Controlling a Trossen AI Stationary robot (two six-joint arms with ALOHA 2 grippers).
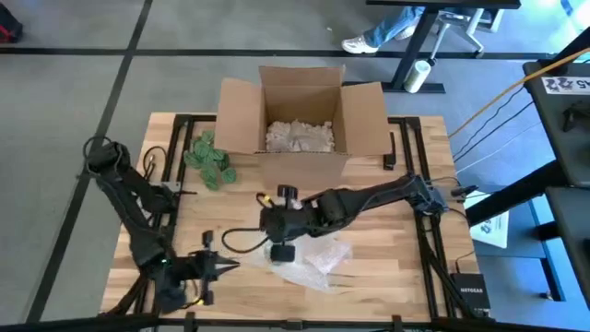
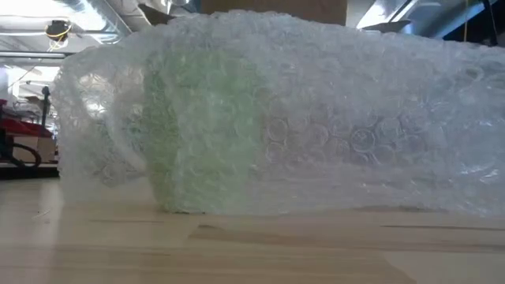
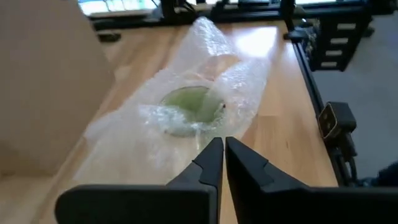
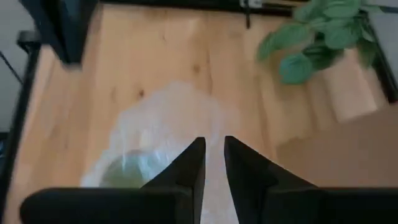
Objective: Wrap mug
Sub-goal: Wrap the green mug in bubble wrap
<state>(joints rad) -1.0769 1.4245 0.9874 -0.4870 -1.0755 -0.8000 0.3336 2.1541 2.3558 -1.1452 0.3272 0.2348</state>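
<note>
A pale green mug (image 2: 201, 134) stands on the wooden table under a loose sheet of clear bubble wrap (image 1: 318, 260), which covers it and trails toward the table's right. The mug's open top (image 3: 189, 106) shows through the wrap. Above the wrap's left part, my right gripper (image 1: 281, 249) points down, its fingers close together with nothing between them. My left gripper (image 1: 235, 266) lies low near the front edge, left of the wrap, shut and pointing at it. From above it appears a little short of the wrap's edge. My right gripper comes at the bubble wrap from above, pointing down, beside the mug (image 4: 124, 173). Wrap (image 4: 214, 163) shows below through the narrow gap between its two fingers. Whether it has an edge or a fold, one layer or several, I cannot tell.
An open cardboard box (image 1: 300, 115) holding white packing filler stands at the table's far middle. A green leafy plant (image 1: 210, 159) lies left of the box. A black cable (image 1: 241, 235) loops between the two arms. A person's feet (image 1: 369, 41) show on the floor beyond the table.
</note>
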